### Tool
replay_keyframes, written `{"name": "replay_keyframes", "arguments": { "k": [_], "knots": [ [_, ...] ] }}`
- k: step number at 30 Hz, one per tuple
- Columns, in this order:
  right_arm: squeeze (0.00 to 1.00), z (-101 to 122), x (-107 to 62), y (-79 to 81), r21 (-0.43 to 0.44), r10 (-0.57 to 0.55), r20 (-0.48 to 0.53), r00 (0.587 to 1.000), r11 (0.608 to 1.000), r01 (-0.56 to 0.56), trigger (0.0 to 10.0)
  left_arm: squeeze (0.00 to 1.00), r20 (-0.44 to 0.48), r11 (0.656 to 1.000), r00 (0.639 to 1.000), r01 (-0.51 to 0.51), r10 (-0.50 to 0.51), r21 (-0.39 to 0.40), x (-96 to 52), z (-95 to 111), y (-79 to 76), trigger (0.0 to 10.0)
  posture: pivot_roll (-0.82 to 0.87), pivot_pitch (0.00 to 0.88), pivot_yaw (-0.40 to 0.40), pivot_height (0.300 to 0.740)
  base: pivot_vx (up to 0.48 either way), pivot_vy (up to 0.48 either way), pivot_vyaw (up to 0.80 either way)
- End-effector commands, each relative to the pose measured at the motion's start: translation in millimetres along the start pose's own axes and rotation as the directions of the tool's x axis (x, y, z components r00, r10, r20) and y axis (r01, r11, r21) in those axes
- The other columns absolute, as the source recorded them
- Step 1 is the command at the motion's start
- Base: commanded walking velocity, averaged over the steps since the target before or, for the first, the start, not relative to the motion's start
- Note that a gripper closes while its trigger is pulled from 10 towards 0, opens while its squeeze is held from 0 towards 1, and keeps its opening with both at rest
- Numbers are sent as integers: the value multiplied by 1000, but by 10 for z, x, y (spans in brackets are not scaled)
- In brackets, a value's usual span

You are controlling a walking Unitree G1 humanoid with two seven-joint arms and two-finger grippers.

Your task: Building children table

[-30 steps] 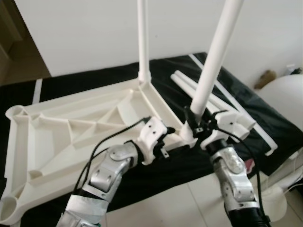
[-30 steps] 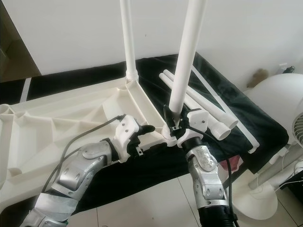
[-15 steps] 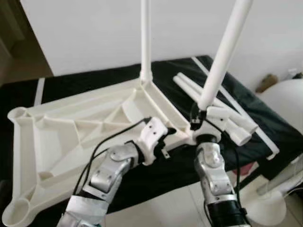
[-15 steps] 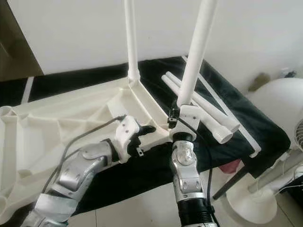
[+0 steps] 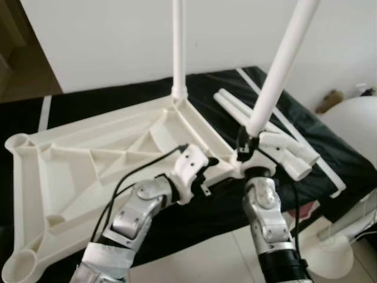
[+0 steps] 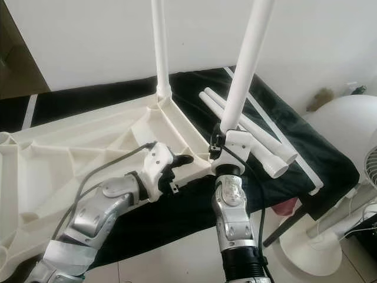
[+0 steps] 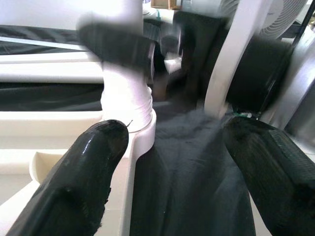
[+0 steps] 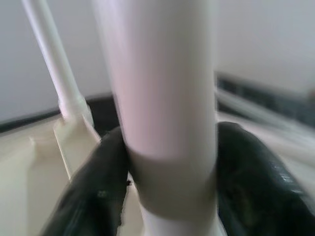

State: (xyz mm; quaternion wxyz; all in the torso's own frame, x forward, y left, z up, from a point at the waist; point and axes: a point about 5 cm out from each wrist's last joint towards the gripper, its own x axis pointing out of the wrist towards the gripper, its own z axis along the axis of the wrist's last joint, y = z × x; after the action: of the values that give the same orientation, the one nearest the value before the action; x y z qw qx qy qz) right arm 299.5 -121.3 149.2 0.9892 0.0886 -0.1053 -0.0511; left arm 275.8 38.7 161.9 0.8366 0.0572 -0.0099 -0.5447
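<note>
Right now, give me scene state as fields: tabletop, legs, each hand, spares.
tabletop: white tabletop upside down on black cloth, ribs up
far leg: leg upright in far corner socket
near leg: second leg standing tilted in near corner socket
right hand: right hand shut on second leg near its base
left hand: left hand open, at tabletop edge beside the near socket, holding nothing
spares: two loose legs lying on cloth behind the right hand
other: white fan to the right
</note>
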Motion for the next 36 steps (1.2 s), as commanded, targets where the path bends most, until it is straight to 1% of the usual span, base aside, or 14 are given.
{"name": "replay_keyframes", "arguments": {
  "k": [1,4,6,10,11,12,13,17,18,19,22,23,24,36],
  "knots": [
    [1000,-180,-170,56,53,14,-77,997,999,-10,10000,0,11,1000,1000,-1,1,4,9,15,-3,10000,-57,13,11,740,0,0,0],
    [1000,-170,-173,39,47,16,-73,997,999,-13,10000,0,12,1000,1000,-1,1,-1,10,14,3,10000,-60,10,10,740,0,0,0],
    [1000,-141,-152,-51,18,35,-61,998,999,-34,10000,0,9,1000,1000,-1,1,0,-1,17,35,10000,-67,7,14,740,0,0,0],
    [1000,-67,-103,-172,2,143,-42,989,990,-143,10000,0,1,1000,1000,-2,2,11,-18,13,76,10000,-73,5,17,740,0,0,0],
    [933,-51,-92,-195,2,175,-40,984,985,-175,10000,0,1,1000,1000,-2,2,12,-13,14,78,10000,-78,3,18,740,0,0,0],
    [51,-37,-83,-219,-4,203,-39,978,979,-203,10000,0,1,1000,1000,-1,1,12,-9,14,78,10000,-78,3,18,740,0,0,0],
    [0,-27,-72,-258,-21,226,-43,973,974,-227,10000,0,2,1000,1000,0,0,13,-2,16,71,10000,-79,4,18,740,0,0,0],
    [0,-21,-36,-353,-65,306,-73,949,948,-311,10000,0,-1,1000,1000,10,-10,8,22,12,40,10000,-78,7,16,740,0,0,0],
    [0,-29,-20,-396,-82,375,-106,921,920,-384,10000,0,-9,1000,1000,16,-16,0,32,-9,15,10000,-76,9,14,740,0,0,0],
    [0,-29,-20,-396,-82,375,-106,921,920,-384,10000,0,-9,1000,1000,16,-16,0,32,-9,15,10000,-76,9,14,740,0,0,0],
    [0,-38,-8,-441,-98,465,-150,872,871,-482,10000,0,-14,1000,1000,13,-13,5,29,-27,-2,10000,-72,12,12,740,0,0,0],
    [0,-38,-8,-441,-98,465,-150,872,871,-482,10000,0,-14,1000,1000,13,-13,5,29,-27,-2,10000,-72,12,12,740,0,0,0],
    [0,-40,22,-490,-119,504,-178,845,841,-527,10000,0,-16,1000,1000,8,-8,6,22,-29,2,10000,-67,13,10,740,0,0,0],
    [0,-9,323,-648,-196,582,-262,770,749,-633,10000,0,-11,1000,1000,-15,15,10,21,-9,43,10000,-57,15,13,740,0,0,0]
  ]
}}
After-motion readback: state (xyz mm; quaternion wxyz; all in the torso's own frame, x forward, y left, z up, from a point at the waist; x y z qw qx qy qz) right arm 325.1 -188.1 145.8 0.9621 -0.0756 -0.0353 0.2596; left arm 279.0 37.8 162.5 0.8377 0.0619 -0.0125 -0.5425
